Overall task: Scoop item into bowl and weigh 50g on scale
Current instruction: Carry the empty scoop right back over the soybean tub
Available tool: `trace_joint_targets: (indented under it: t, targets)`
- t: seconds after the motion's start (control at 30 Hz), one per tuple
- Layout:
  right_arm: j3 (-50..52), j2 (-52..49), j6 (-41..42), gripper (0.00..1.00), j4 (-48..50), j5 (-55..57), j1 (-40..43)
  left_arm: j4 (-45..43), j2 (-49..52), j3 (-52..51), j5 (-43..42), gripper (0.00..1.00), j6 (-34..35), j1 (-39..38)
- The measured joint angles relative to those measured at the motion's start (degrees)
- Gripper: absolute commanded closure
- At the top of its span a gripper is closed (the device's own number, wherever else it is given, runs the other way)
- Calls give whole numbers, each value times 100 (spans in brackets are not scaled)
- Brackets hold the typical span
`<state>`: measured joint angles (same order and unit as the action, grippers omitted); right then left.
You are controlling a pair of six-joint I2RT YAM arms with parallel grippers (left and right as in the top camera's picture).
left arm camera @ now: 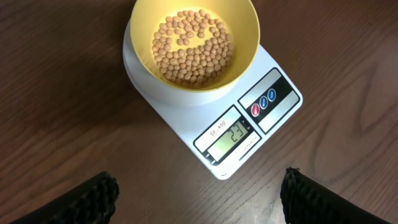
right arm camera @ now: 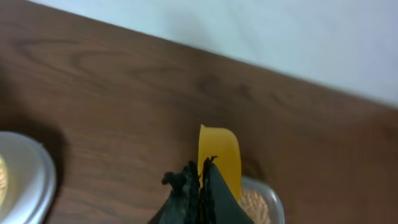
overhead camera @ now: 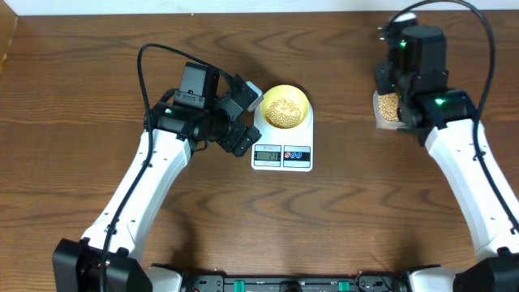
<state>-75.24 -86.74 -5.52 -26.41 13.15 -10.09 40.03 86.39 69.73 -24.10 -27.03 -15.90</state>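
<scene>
So the left gripper is spread wide open with nothing between its ribbed, black, rubbery-looking pads — just dark wood-grain table under it. Straight ahead of the fingertips sits the scale. It's glossy white plastic with rounded corners, and it's turned so the corner with the grey LCD points back at the gripper. It reads 23. The bowl is on the scale's far end: smooth, pale yellow, round, about covering the platform. A shallow pool of small round tan beans lies in the bottom. There's bare wood on either side of the scale.

The right gripper is clamped tight on the bright yellow scoop, thin plastic with a rounded tip poking out past the fingers. Just below and beside the scoop is the clear tub, with a rounded rim and more beans inside. Can't tell if the scoop touches it. Beyond the scoop tip there's open wood up to the table's far edge.
</scene>
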Motion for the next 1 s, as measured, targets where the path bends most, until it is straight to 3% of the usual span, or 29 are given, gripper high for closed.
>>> trace_joint_targets:
  t: [0.3,1.0]
  targets:
    - [0,-48,791,99,-684,103,546,0,0,2,0,14,0,0]
    - [0,-1163,984,99,-894,2,765,0,0,0,0,14,0,2]
